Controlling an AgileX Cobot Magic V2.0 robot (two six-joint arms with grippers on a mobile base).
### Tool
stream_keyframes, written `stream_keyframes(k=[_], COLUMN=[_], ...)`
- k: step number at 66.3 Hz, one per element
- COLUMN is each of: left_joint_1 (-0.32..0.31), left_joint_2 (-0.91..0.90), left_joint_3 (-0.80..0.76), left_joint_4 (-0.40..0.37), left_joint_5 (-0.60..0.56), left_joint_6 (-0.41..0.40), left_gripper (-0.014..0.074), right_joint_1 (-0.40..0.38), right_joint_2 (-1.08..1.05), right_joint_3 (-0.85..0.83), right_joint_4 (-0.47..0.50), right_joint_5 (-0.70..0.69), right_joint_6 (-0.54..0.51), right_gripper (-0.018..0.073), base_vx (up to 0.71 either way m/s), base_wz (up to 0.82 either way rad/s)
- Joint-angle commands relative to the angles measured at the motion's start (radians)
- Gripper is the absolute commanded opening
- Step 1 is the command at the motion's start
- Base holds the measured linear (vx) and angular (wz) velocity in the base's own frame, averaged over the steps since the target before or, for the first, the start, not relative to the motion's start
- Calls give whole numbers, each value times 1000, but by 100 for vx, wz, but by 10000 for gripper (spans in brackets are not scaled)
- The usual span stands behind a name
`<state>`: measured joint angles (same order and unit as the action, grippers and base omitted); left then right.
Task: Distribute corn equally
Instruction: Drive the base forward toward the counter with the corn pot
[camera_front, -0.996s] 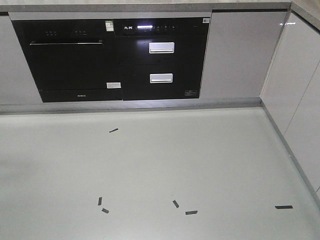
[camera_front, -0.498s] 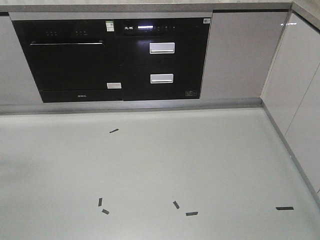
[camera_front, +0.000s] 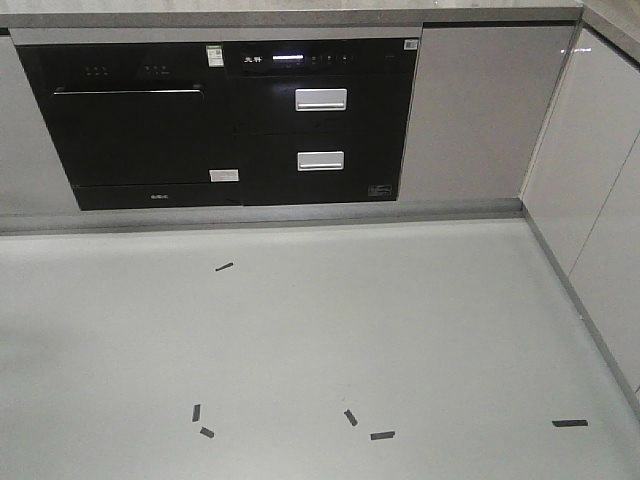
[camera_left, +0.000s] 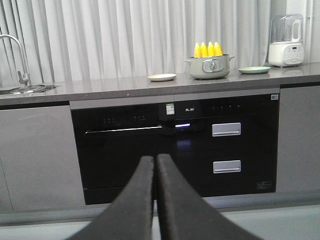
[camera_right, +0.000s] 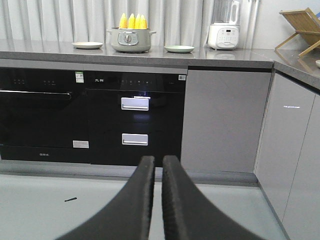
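Several cobs of corn (camera_left: 207, 49) (camera_right: 132, 21) stand upright in a grey-green pot (camera_left: 211, 67) (camera_right: 131, 41) on the grey counter, far ahead of both arms. A cream plate (camera_left: 161, 77) (camera_right: 87, 45) lies left of the pot and a pale green plate (camera_left: 254, 70) (camera_right: 179, 48) right of it, both bare. My left gripper (camera_left: 155, 159) is shut with nothing in it and points at the black oven front. My right gripper (camera_right: 159, 160) is also shut and holds nothing, with only a slit between its fingers. Neither gripper shows in the front view.
A black oven (camera_front: 130, 130) and drawer unit (camera_front: 320, 120) fill the cabinet front below the counter. A faucet (camera_left: 15, 50) stands far left, a white blender (camera_right: 223, 30) right of the plates, a wooden rack (camera_right: 300, 25) in the corner. White cabinets (camera_front: 590, 200) line the right. Tape marks (camera_front: 224, 267) dot the floor.
In the front view the cabinets have slid slightly left and the floor marks lower, so the base has shifted a little. Nothing was taken hold of or let go.
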<state>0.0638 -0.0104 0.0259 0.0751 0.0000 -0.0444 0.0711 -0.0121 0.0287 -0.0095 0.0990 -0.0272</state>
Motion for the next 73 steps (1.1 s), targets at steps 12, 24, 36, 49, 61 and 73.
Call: stream_keyframes(k=[12, 24, 36, 49, 61, 73], left_joint_1=[-2, -2, -2, -2, -2, -2], left_joint_2=[-17, -17, -17, -17, -17, -17], left_joint_3=[14, 14, 14, 14, 14, 14], left_joint_4=[-10, -10, -10, -10, -10, -10], left_joint_5=[-69, -69, -69, -69, -69, -69], left_joint_6=[0, 0, 0, 0, 0, 0], left_gripper=[-6, -6, -6, -6, -6, -6], right_joint_1=[-6, -6, -6, -6, -6, -6], right_joint_2=[-1, -1, -1, -1, -1, -1], right_joint_3=[7, 7, 7, 7, 7, 7], right_joint_4=[-6, -6, -6, -6, -6, -6], right_joint_5=[-78, -77, -77, -77, -77, -77], right_joint_6=[-4, -4, -4, -4, -4, -4], right_gripper=[36, 36, 36, 36, 36, 36], base_vx=[7, 8, 9, 10, 12, 13], base_wz=[-4, -2, 7, 8, 3, 1])
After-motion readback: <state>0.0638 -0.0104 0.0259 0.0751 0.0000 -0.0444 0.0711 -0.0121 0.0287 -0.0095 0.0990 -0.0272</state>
